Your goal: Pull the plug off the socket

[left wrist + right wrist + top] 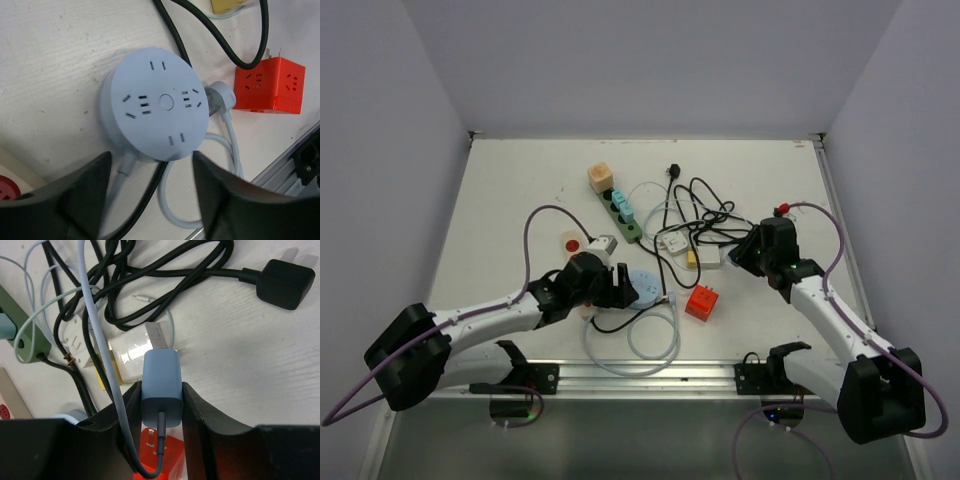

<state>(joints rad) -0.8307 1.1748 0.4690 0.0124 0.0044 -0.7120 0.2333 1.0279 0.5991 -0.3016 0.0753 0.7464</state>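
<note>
The round pale-blue socket [155, 102] lies flat on the table, its face bare of plugs; in the top view the socket [644, 287] sits just below centre. My left gripper [151, 161] hovers over its near rim, open, one finger [75, 195] on each side and nothing between them. My right gripper [161, 392] is shut on the blue plug [161, 380], a boxy charger held above the table with a grey cable [100, 340] running from its rear end. In the top view the right gripper [752, 256] is right of centre, well apart from the socket.
A red cube socket [701, 301] lies between the arms. The round socket's own cord plug [220, 97] rests beside it. Tangled black cables [705, 215], a white adapter [132, 352], a black plug [285, 282] and a green power strip [625, 222] fill the middle. A metal rail [650, 375] borders the near edge.
</note>
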